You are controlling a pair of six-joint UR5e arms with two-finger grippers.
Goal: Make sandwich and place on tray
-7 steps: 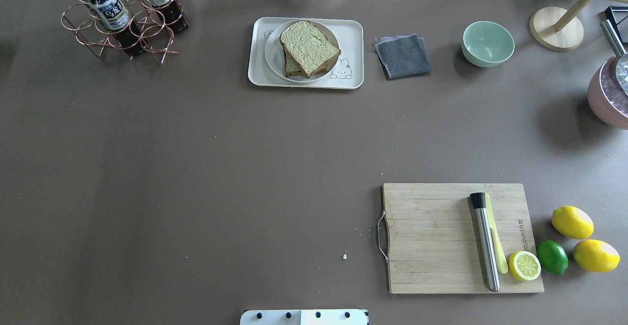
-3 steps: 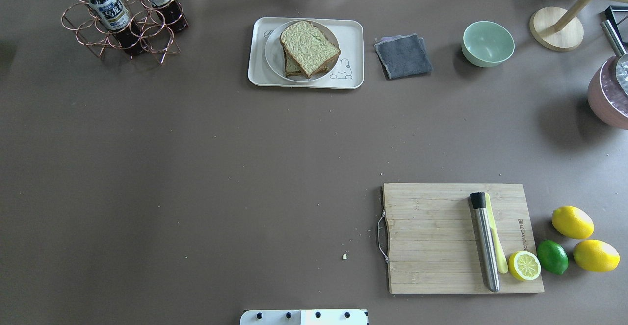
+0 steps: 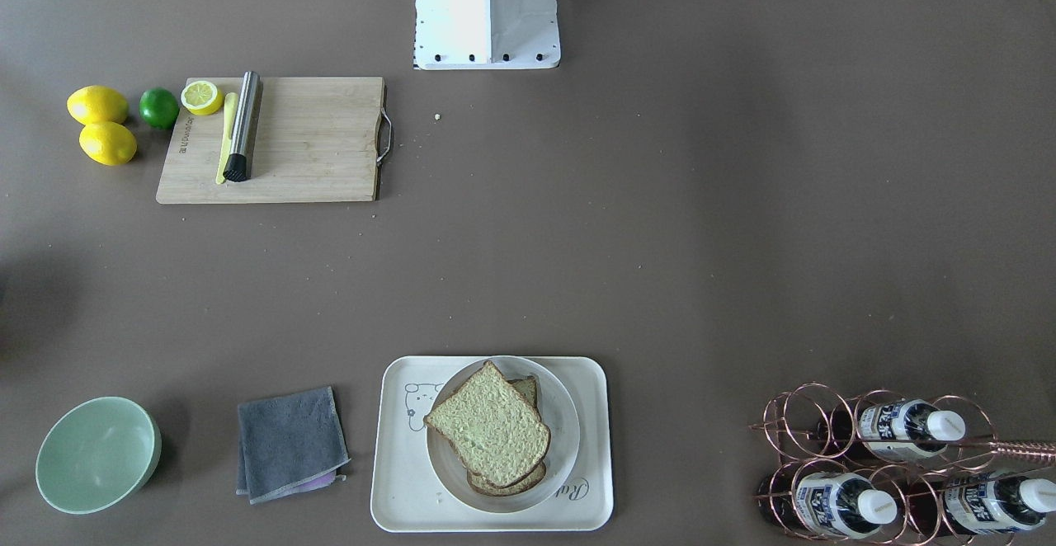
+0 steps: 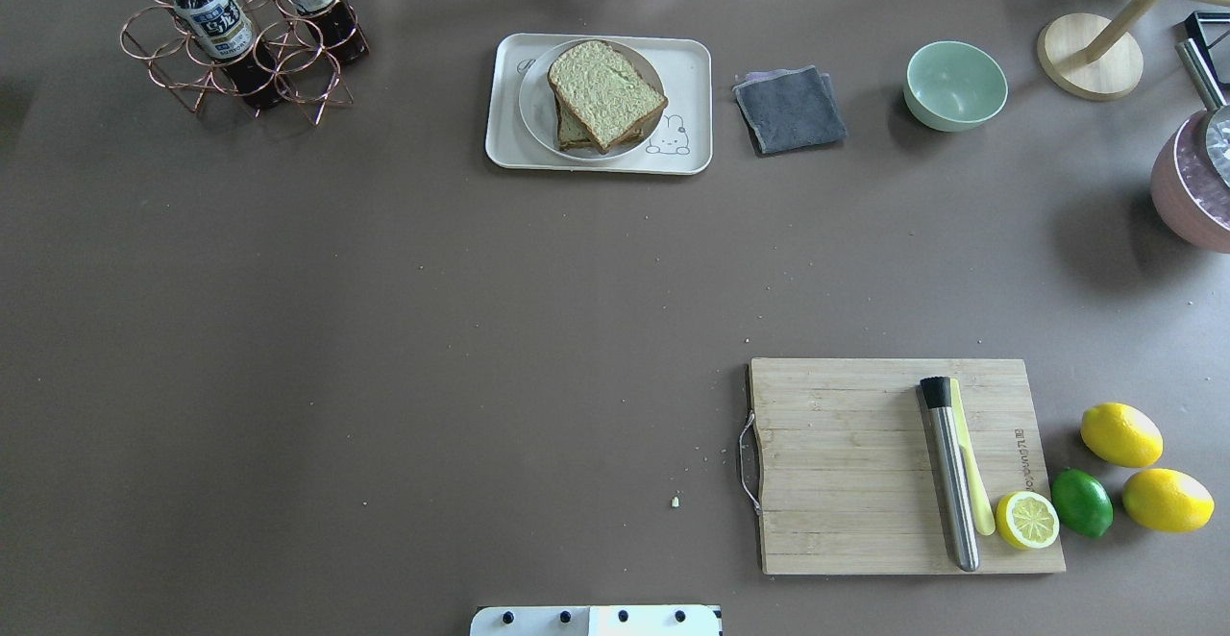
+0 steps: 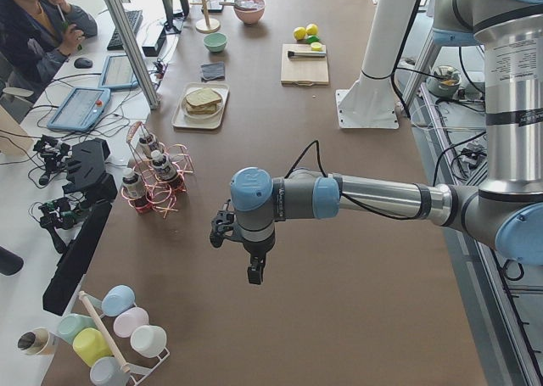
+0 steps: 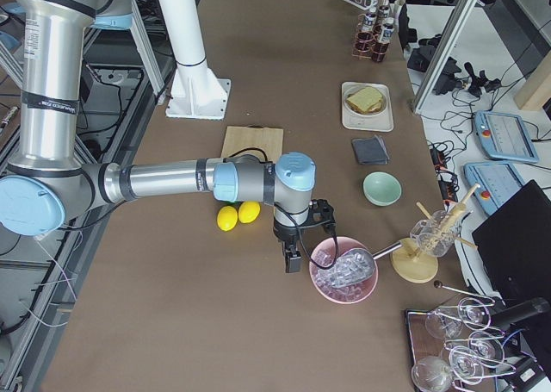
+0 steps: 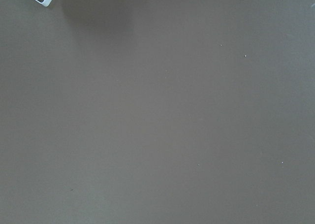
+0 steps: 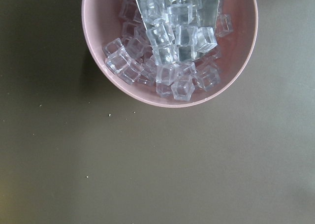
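Sandwich (image 4: pixel 607 93): two bread slices stacked, the top slice skewed over the lower one. The filling is hidden. It lies on a round white plate (image 4: pixel 531 110), and the plate sits inside the cream tray (image 4: pixel 694 74). The tray stands at the desk's far edge from the robot, about mid-length.

Left gripper (image 5: pixel 254 273): hangs above bare desk toward the left end. Cannot tell whether its fingers are apart or together.

Right gripper (image 6: pixel 293 260): hangs above the right end, just beside a pink bowl (image 8: pixel 97 22) of ice cubes. Finger position likewise cannot be told.
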